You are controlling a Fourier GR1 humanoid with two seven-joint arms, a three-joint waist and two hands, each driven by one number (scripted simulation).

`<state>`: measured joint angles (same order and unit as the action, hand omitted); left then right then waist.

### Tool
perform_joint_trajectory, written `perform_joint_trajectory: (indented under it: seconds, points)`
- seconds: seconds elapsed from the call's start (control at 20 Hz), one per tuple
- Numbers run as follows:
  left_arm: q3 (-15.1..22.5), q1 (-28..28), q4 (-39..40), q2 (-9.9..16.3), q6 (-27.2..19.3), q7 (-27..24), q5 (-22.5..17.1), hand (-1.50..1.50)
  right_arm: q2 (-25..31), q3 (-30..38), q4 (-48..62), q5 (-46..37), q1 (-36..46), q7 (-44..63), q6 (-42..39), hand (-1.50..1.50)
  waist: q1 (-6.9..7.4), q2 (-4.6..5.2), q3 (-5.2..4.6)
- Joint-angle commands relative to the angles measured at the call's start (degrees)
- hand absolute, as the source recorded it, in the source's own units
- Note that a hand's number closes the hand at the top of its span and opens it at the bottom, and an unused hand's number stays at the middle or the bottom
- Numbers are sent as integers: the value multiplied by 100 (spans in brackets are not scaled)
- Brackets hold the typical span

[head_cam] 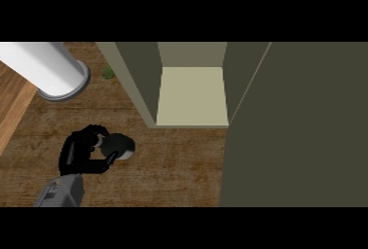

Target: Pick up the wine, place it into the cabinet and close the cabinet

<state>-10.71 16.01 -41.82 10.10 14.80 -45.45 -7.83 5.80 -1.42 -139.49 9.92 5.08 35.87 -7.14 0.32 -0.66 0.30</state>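
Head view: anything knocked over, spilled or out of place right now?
Nothing looks spilled or damaged. The left robot hand is curled round the dark wine bottle on the counter, left of the open cabinet. Its door stands wide open. The white cylinder lies at upper left.

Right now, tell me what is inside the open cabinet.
Only the cabinet's bare pale shelf shows. The wine is outside, in the left hand. The picture's top edge cuts off the rest.

No readable text, label, number or sign anywhere.
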Motion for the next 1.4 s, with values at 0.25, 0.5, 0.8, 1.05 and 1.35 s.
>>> perform_joint_trajectory:
  seconds: [0.25, 0.5, 0.8, 1.05, 1.35]
  points:
    - [323, -1737, -2474, -207, -532, 75, 80, 150, 79, 357, -340, 535, 77, 113, -31, -150, 31, 37, -23]
    - [568, -2072, -3826, -447, -316, 1113, -383, 150, 12, 128, -400, 429, 364, 501, 180, -150, 15, 41, -26]
    - [978, -2460, -5556, -424, -401, 2507, -626, 150, -28, 86, -829, 467, -75, 441, 38, -150, -17, 28, -24]
    - [1447, -2172, -6428, -720, -1129, 3538, -269, 150, 15, 139, -665, 545, 44, 496, 36, -150, -42, 43, -25]
    - [2377, -1705, -6709, -1000, -1784, 4337, -29, 150, -30, 218, -588, 597, -319, 48, -218, -150, -94, 49, -23]
